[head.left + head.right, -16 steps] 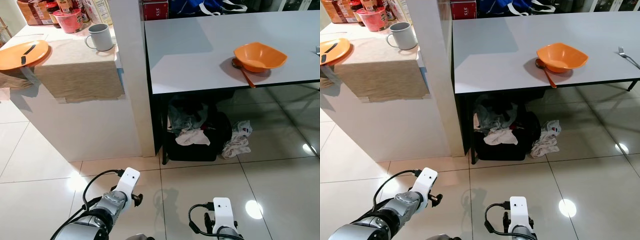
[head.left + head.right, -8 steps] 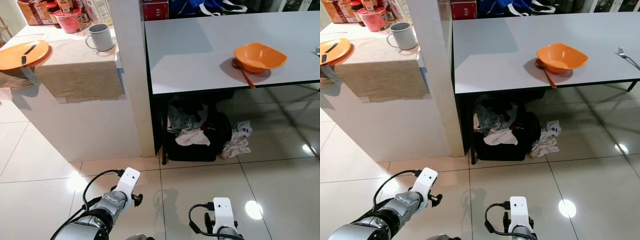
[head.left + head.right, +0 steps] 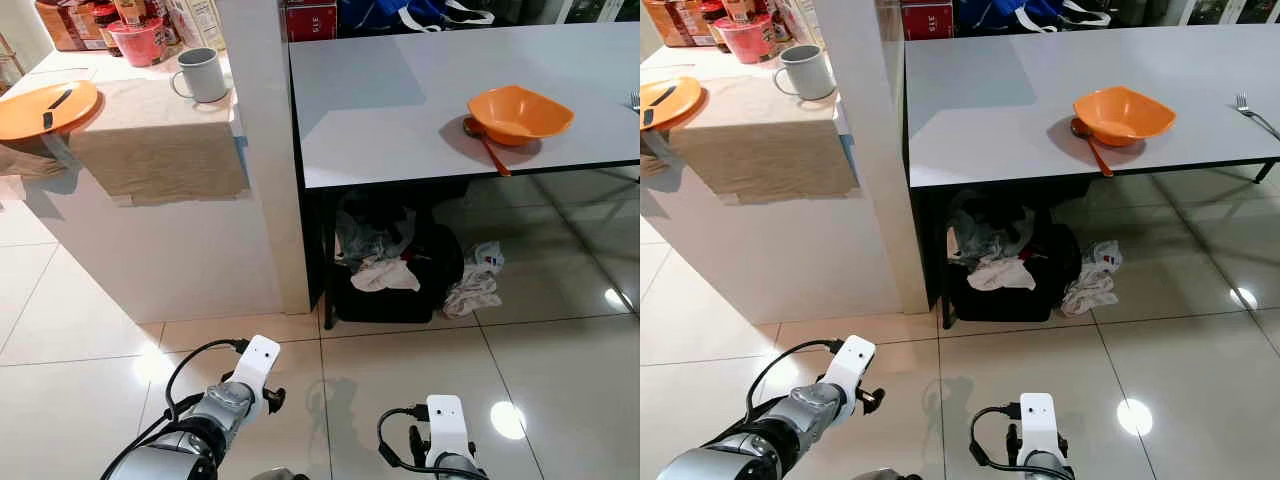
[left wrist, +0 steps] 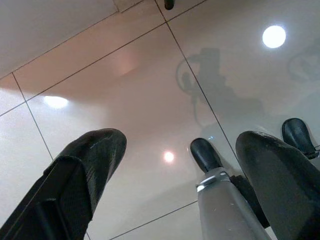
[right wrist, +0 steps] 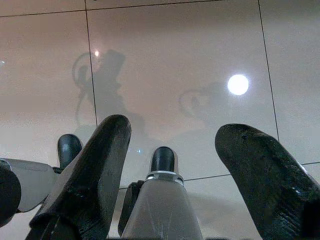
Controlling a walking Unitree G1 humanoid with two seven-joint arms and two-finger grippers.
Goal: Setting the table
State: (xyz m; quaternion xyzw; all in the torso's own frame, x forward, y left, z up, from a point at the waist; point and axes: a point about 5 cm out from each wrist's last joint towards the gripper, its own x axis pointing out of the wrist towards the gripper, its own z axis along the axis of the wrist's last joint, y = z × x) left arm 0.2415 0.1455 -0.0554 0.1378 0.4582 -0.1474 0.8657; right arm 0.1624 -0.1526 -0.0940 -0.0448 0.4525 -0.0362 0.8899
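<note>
A home dining area: grey table (image 3: 420, 90), orange bowl (image 3: 519, 112), mug (image 3: 202, 74), tiled floor (image 3: 90, 330).

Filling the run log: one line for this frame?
arms: left gripper open, right gripper open, both idle | table: orange bowl, spoon | counter: mug

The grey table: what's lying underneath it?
Under the grey table sits a dark bag heaped with crumpled clothes, and a white cloth lies on the floor beside it. The tabletop's shadow hides whatever lies behind.
</note>
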